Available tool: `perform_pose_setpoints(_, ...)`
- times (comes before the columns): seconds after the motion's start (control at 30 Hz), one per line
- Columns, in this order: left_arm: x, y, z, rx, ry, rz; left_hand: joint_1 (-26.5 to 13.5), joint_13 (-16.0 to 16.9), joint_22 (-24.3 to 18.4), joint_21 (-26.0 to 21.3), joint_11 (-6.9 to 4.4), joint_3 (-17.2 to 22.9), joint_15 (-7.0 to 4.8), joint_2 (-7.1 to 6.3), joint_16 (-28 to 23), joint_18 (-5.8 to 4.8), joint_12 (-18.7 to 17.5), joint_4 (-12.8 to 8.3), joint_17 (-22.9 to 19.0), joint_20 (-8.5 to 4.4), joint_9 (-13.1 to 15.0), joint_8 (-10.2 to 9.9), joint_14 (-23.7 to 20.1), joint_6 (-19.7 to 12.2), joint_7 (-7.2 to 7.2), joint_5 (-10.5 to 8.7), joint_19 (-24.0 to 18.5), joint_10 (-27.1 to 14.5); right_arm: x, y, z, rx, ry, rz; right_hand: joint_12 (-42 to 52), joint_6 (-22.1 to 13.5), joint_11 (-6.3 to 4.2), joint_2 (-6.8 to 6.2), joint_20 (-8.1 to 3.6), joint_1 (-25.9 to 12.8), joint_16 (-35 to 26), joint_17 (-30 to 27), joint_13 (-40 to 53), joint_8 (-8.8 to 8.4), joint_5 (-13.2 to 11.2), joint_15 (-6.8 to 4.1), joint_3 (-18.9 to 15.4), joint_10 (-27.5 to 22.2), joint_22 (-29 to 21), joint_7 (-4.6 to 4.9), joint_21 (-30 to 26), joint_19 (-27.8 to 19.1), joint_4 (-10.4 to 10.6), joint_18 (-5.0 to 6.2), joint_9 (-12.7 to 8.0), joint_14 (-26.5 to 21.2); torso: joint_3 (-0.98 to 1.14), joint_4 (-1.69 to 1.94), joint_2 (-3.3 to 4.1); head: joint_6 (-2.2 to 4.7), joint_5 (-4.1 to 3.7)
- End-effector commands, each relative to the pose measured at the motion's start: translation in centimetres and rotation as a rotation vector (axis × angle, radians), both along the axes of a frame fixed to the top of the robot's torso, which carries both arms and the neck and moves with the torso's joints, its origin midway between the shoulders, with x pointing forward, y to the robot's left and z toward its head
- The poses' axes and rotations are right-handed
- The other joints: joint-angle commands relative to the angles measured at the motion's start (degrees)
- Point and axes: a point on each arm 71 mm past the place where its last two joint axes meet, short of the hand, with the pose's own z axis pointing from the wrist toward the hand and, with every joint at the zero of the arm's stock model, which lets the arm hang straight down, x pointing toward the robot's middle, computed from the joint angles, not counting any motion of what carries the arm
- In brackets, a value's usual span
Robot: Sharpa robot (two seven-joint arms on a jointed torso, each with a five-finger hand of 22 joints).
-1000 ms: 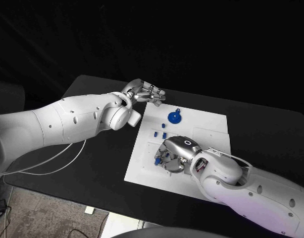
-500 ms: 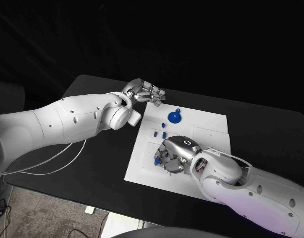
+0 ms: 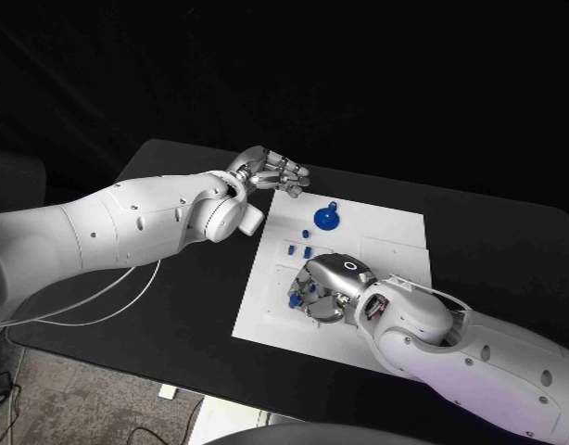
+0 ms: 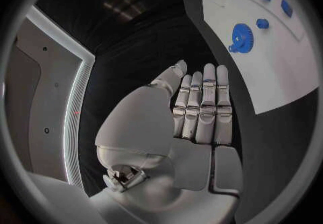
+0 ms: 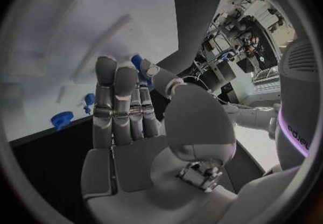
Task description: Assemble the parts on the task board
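Note:
The white task board (image 3: 365, 250) lies in the middle of the black table. A blue gear (image 3: 326, 219) lies on its far part, with small blue parts (image 3: 308, 251) nearer the middle. My right hand (image 3: 324, 289) is low over the board's near part; thumb and a finger pinch a small blue part (image 5: 138, 64) above the board (image 5: 81, 30). My left hand (image 3: 269, 171) hovers at the board's far left corner, fingers stretched out and holding nothing (image 4: 202, 105). The left wrist view shows the gear (image 4: 241, 35) and the board (image 4: 282, 73) beyond its fingertips.
Bare black table (image 3: 164, 287) runs along the board's left side and beyond its far edge. A white cable (image 3: 111, 301) loops off the table's left edge under my left arm. The right forearm (image 3: 459, 362) covers the board's near right corner.

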Motion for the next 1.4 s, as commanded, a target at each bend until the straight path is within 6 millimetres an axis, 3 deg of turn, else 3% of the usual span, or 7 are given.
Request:
perform_pose_setpoints(0.03,-0.02,-0.21,0.11,-0.007,0.000,-0.014,0.52,0.02,-0.06,0.08,0.13,-0.06,-0.05,-0.03,-0.21,0.64,-0.31,0.26,-0.07,0.38,0.08,-0.19,-0.24,-0.25,0.24,-0.30,-0.14,-0.43,-0.14,0.11,-0.06,-0.009,0.005,0.013,-0.07,0.38,0.09,0.43,-0.32,-0.05,-0.08,0.06,0.08,0.21,0.07,-0.37,0.22,0.18,0.10,0.04,0.23,2.10,0.00,0.75,0.28,0.00,0.01,0.00,0.01,-0.05,-0.02)
perform_pose_setpoints(1.4,-0.04,-0.13,0.08,-0.006,0.003,-0.016,0.56,0.02,-0.20,0.09,0.16,-0.08,-0.02,-0.02,-0.21,0.66,-0.32,0.32,-0.07,0.41,0.08,-0.19,-0.29,-0.28,0.26,-0.32,-0.12,-0.53,0.04,-0.12,-0.34,-0.034,0.011,0.005,-0.08,0.33,0.09,0.53,-0.34,-0.06,-0.16,0.15,0.07,0.22,0.00,-0.39,0.01,0.13,0.03,0.04,-0.02,2.06,-0.06,0.77,0.28,0.00,-0.01,0.04,0.05,-0.42,-0.07)
